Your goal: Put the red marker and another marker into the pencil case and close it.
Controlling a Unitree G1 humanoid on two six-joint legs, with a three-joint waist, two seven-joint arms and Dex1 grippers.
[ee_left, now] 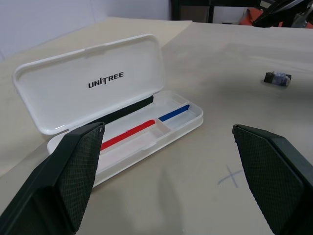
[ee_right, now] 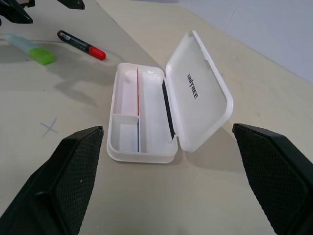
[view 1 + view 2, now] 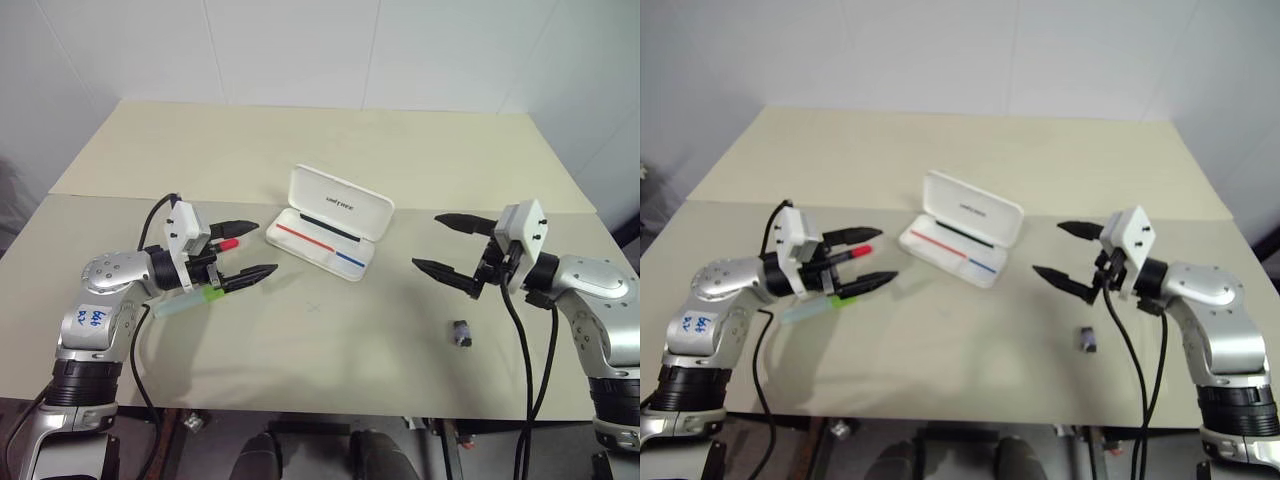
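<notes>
Left claw (image 3: 250,247) and right claw (image 3: 439,241) both wide open, empty, above the table (image 3: 330,330).

Robot test lab; bare beige table (image 3: 330,140), plain white walls (image 3: 300,50)

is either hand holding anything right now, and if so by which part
Nothing is held. The left hand and right hand are both open and empty; the red marker lies on the table.

Head eyes look down; both wrist views face the pencil case (image 1: 122,122).
</notes>
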